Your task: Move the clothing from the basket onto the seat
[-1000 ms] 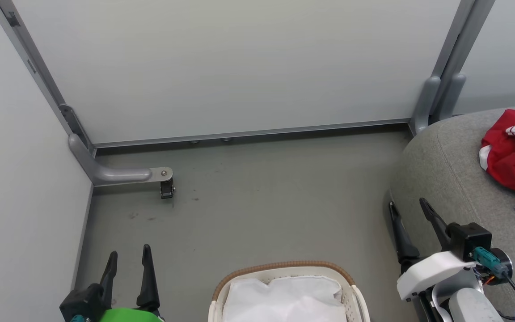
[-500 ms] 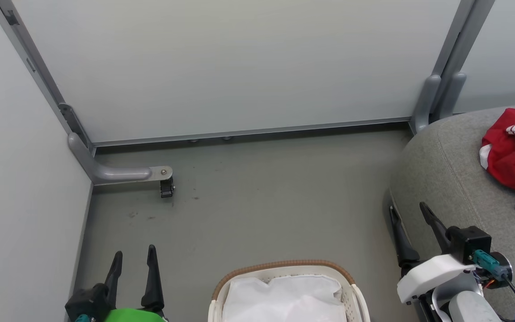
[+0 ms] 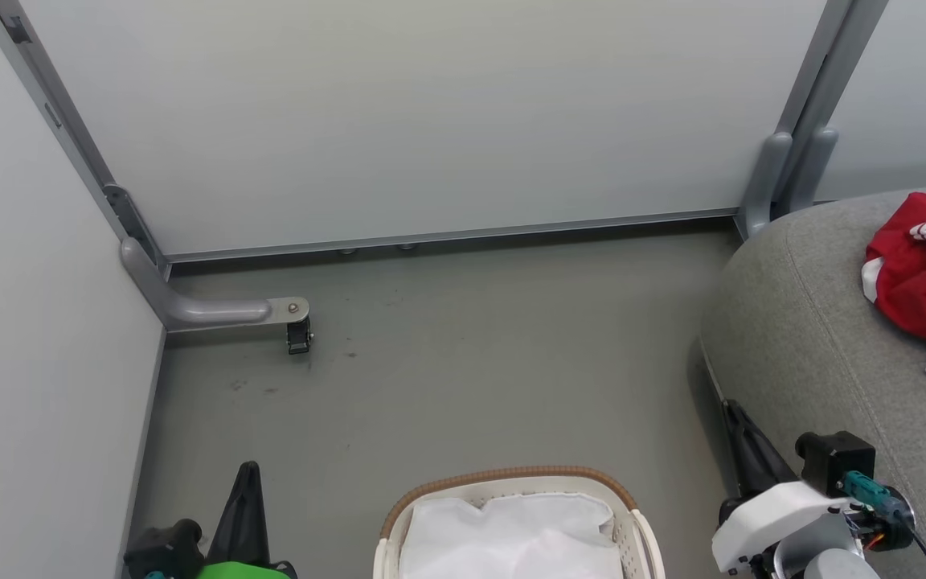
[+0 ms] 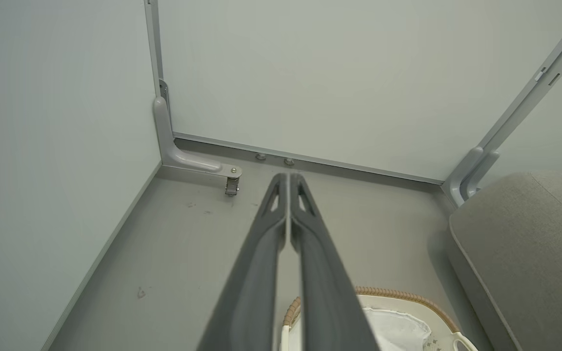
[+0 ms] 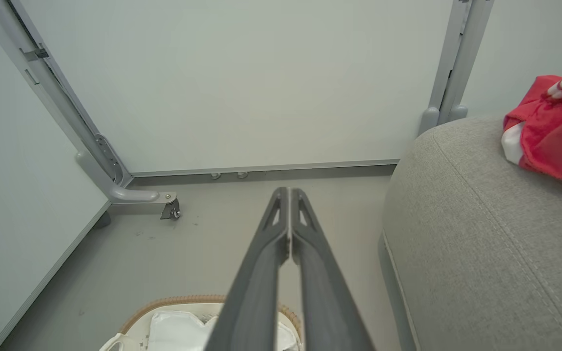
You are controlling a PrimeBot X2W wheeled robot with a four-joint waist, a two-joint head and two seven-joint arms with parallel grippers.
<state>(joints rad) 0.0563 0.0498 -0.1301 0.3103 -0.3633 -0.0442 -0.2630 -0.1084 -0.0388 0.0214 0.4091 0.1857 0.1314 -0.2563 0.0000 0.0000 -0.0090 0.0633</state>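
The red clothing (image 3: 923,277) with white trim lies crumpled on the grey seat (image 3: 817,322) at the right edge; the right wrist view has the clothing (image 5: 551,134) on the seat (image 5: 481,234) too. The basket (image 3: 511,482) stands on the floor at bottom centre, holding just its white cloth lining (image 3: 511,535). My left gripper (image 3: 247,474) is shut and empty, left of the basket. My right gripper (image 3: 735,414) is shut and empty, beside the seat's near corner. In each wrist view the fingertips meet: left gripper (image 4: 288,176), right gripper (image 5: 288,191).
Pale partition walls close the space at the back and left. A grey metal foot with a small caster (image 3: 299,334) juts onto the floor at the left. Grey posts (image 3: 788,177) stand at the back right corner beside the seat.
Both grippers have shut, from open a second ago. The right gripper has drawn back and lower in the head view; the left has also sunk a little.
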